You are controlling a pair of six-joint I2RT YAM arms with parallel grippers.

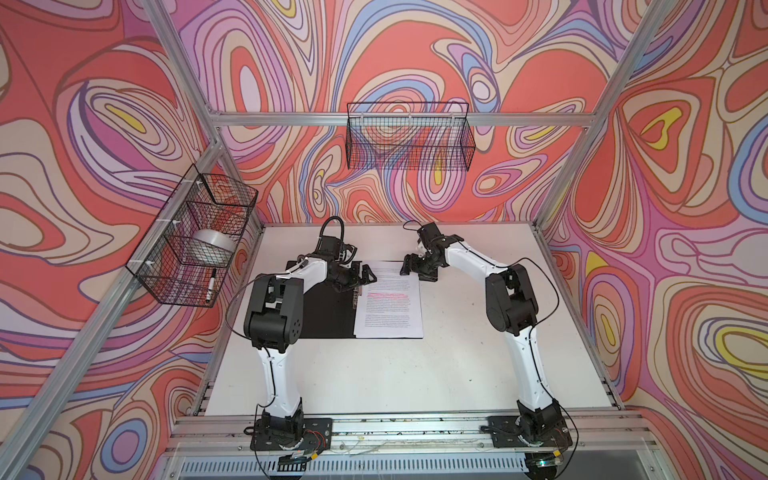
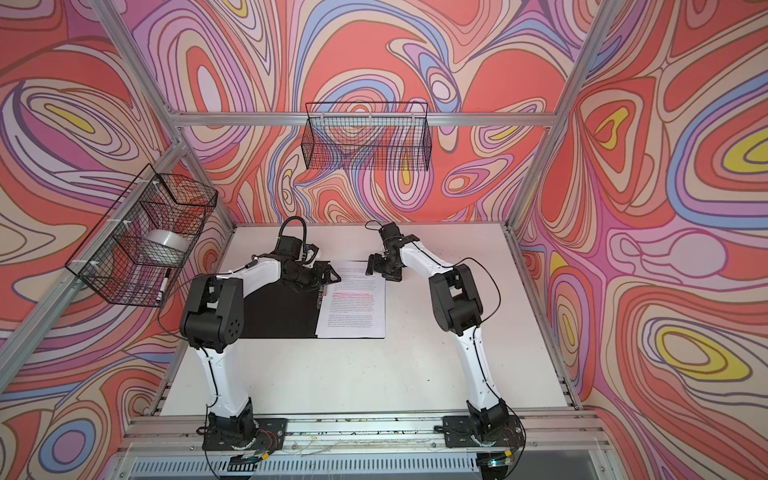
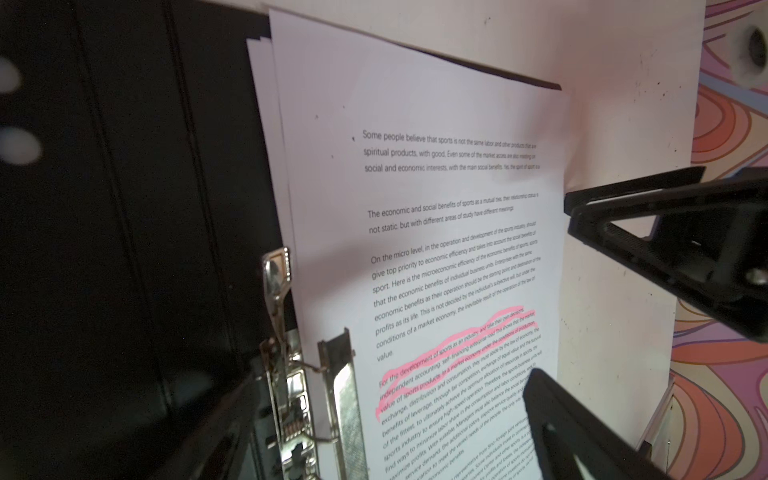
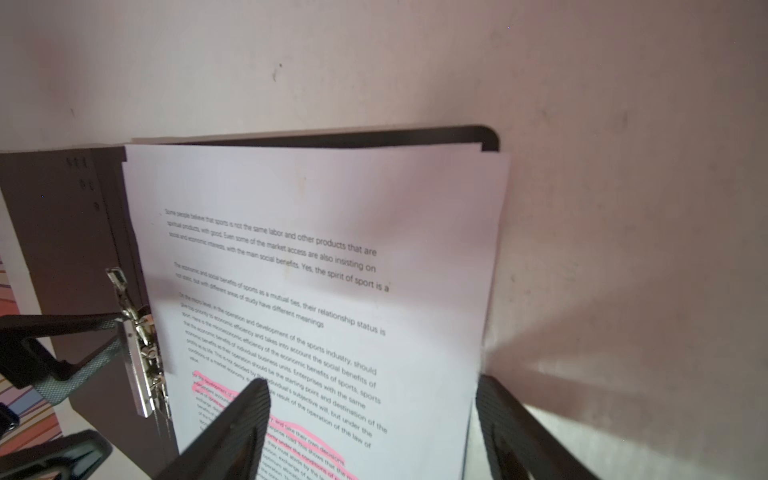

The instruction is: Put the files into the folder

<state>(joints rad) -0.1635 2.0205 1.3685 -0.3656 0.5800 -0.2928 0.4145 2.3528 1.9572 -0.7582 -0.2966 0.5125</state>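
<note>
Both top views are showing the folder lying open and flat on the white table, black inside facing up, toward the far middle of the surface. The files are lying on its right half as a slightly fanned stack, printed side up, the pink-highlighted lines showing on the top sheet. The metal clip is sitting at the spine, just beside the stack's inner edge; its flat bar is appearing tilted up rather than pressed flat on the paper. The left gripper is hanging over the spine by the clip with its jaws spread wide and holding nothing; in the right wrist view one of its fingers is reaching right up to the clip, though contact cannot be told. The right gripper is hovering over the right side of the stack, toward its far end, jaws also apart and empty, one finger over the page and the other past the sheets' outer edge above the bare table
</note>
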